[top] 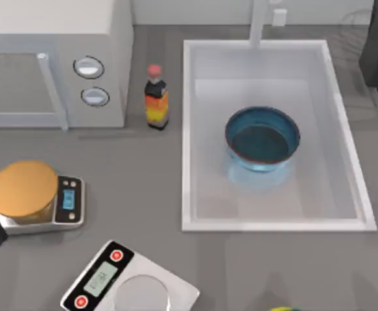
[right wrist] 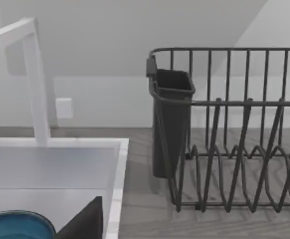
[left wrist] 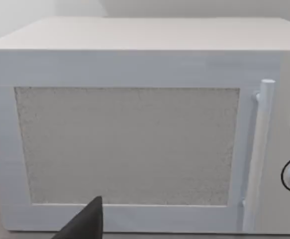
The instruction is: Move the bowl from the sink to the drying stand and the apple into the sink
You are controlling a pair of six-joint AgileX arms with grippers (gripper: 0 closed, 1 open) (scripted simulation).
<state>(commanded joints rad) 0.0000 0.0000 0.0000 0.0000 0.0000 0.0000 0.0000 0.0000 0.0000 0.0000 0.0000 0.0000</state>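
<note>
The task looks not yet started; the bowl (top: 262, 139) sits inside the sink (top: 189, 129), near the middle of the basin, upright and untouched, and its rim also shows at the edge of the right wrist view (right wrist: 15, 225). The drying stand (right wrist: 234, 149), a dark wire rack with a cutlery cup on its side, stands on the counter just beside the sink on the top view's right; nothing rests in it.

The apple cannot be found with certainty; a small yellow-green thing (top: 283, 309) peeks in at the lower edge of the top view, but it is not red.

The left arm is parked at the left side of the table, close to the scale with the orange disc (top: 23, 188), and its camera faces the microwave (left wrist: 135, 129); the right arm is near the sink and the rack. A dark fingertip shows low in each wrist view, but whether either gripper is released or clenched cannot be told; neither seems to hold anything.

So both steps are left: bowl to rack, apple to sink.
</note>
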